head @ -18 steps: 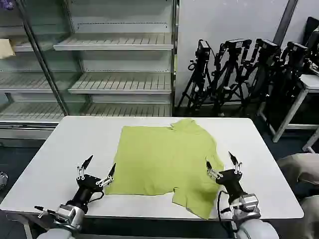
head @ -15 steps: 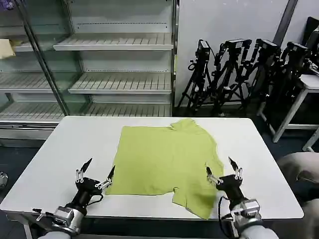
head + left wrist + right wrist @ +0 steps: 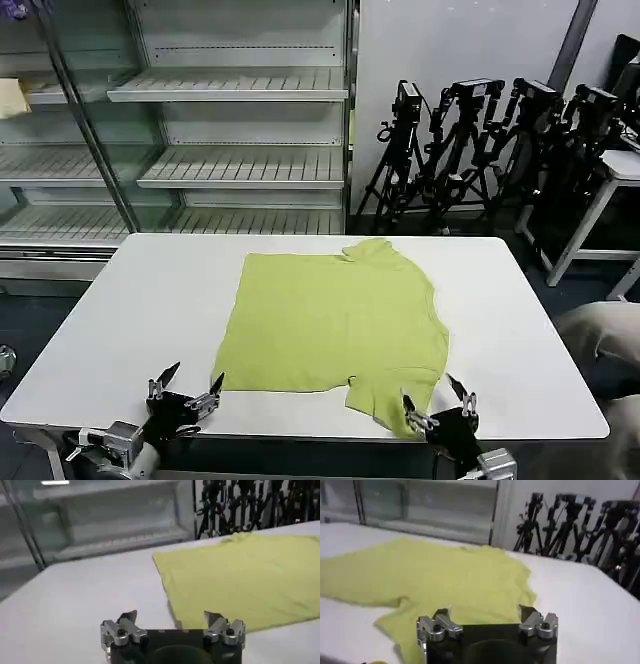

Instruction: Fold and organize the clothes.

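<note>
Both hands, left (image 3: 186,385) and right (image 3: 433,399), drew back released from the unlabeled shirt (image 3: 335,320).

Both tools, left (image 3: 186,384) and right (image 3: 432,400), apparently retreated nearward.

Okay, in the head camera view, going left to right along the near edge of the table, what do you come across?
Left pincer, open → lime shirt's near hem on the white table → right pincer, open, at the shirt's near right corner.
</note>
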### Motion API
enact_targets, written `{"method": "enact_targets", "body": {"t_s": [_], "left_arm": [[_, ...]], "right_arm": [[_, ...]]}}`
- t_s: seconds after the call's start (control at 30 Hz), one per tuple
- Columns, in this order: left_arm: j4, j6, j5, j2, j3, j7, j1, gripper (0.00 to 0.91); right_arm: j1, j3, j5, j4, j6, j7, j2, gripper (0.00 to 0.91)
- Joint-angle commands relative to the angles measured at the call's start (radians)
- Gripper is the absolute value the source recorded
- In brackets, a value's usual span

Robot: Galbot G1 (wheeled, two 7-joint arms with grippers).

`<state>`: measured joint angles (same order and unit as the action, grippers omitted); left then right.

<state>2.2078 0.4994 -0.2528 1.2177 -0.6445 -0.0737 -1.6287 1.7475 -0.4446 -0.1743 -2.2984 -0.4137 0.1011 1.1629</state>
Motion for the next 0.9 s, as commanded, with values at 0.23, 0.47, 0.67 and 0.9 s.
{"method": "enact_targets", "body": {"t_s": [0.23, 0.47, 0.67, 0.9], "left_arm": [[0.001, 0.078, -0.065, 0.004, 0.005, 0.008, 0.007, 0.907], [-0.010, 0.078, -0.065, 0.009, 0.009, 0.009, 0.018, 0.111], [-0.013, 0.078, -0.064, 0.013, 0.018, 0.011, 0.025, 0.030], [-0.010, 0.078, -0.066, 0.014, 0.023, 0.008, 0.022, 0.030]], "right_arm": [[0.029, 0.009, -0.035, -0.031, -0.108, 0.008, -0.001, 0.907], [0.035, 0.019, -0.031, -0.027, -0.122, -0.001, 0.006, 0.000], [0.037, 0.018, -0.050, -0.037, -0.135, -0.008, 0.006, 0.000], [0.035, 0.015, -0.053, -0.039, -0.131, -0.008, 0.008, 0.000]]}}
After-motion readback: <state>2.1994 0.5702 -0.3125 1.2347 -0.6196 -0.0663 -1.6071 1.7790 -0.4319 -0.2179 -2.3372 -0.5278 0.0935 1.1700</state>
